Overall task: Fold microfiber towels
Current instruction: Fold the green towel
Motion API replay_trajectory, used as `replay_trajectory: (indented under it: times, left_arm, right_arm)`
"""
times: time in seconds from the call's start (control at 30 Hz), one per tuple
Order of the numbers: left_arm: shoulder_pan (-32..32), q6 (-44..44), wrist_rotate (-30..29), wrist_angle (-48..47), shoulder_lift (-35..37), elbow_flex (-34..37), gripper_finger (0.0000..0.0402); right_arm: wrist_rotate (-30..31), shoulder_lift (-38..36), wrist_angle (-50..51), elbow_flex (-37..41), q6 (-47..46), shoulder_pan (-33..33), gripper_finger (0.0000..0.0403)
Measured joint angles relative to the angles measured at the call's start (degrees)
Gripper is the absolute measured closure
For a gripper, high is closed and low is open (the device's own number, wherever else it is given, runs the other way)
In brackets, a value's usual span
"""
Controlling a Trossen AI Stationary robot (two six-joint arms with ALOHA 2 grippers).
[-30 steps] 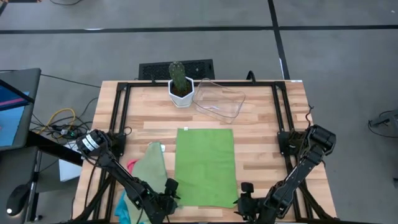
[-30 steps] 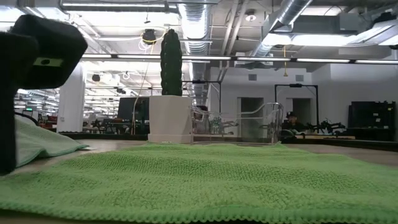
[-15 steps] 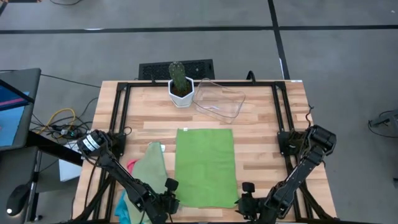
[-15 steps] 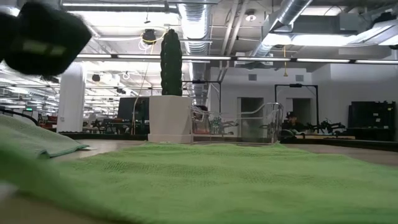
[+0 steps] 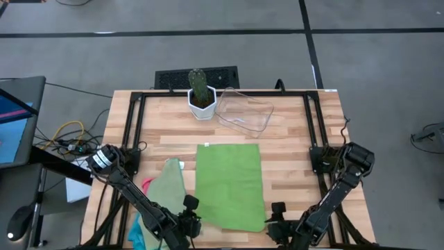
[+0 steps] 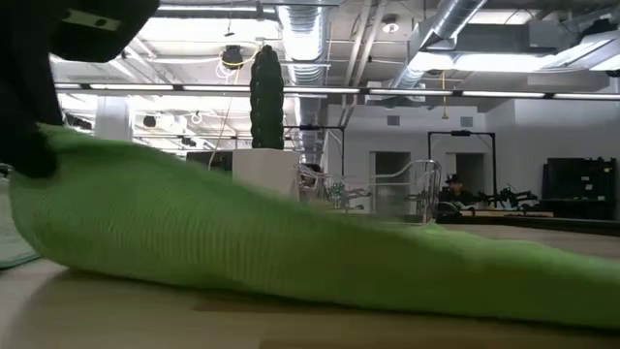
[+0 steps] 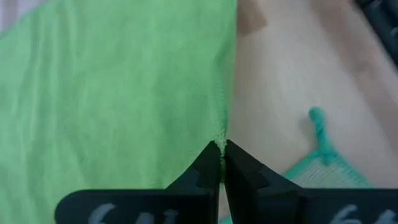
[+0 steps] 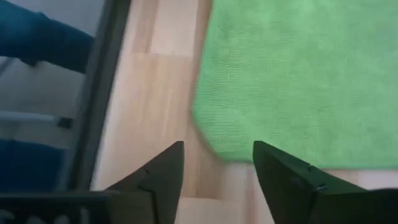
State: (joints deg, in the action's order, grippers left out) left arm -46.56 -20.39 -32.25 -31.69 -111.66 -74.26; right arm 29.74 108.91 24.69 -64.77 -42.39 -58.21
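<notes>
The bright green towel point(image 5: 229, 184) lies spread on the table's point(image 5: 291, 149) middle, its near left corner pinched in the left gripper point(image 7: 221, 163) and raised, so the low view still sees the cactus past the lifted fold. The right gripper point(image 8: 217, 168) hovers spread just off the near right corner, touching nothing. A paler green towel point(image 5: 168, 186) lies beside, over pink point(image 5: 147, 184) and turquoise point(image 5: 139, 232) cloths, mostly hidden

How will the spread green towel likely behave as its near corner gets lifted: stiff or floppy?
Probably floppy: the green towel already sags in a soft curve from where the left gripper pinches its edge. Likely light, since one corner pinch raises it. The right gripper, open, isn't holding it.
</notes>
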Motion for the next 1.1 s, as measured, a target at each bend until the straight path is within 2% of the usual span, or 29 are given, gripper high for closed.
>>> replay_trajectory:
  times: [0.2, 0.53, 0.7, 1.1]
  left_arm:
    - [3.3, -1.4, -0.1, -4.2, 0.0, -1.1, 0.0401]
    - [7.6, -0.8, 0.0, -7.7, 0.3, -1.1, 0.0401]
    - [7.7, 0.1, 0.0, -7.8, 0.3, -1.1, 0.0401]
    - [9.2, -0.8, 0.3, -11.2, 0.3, -1.1, 0.0401]
  right_arm:
    - [0.4, 0.1, -1.3, -0.1, 1.7, 0.9, 0.0149]
    - [0.5, 0.1, -1.6, -0.1, -0.8, 1.4, 0.0148]
    - [2.7, 0.1, -0.7, -0.1, -2.5, 1.7, 0.0148]
    - [3.7, 0.1, 1.6, -0.1, -4.5, 2.2, 0.0148]
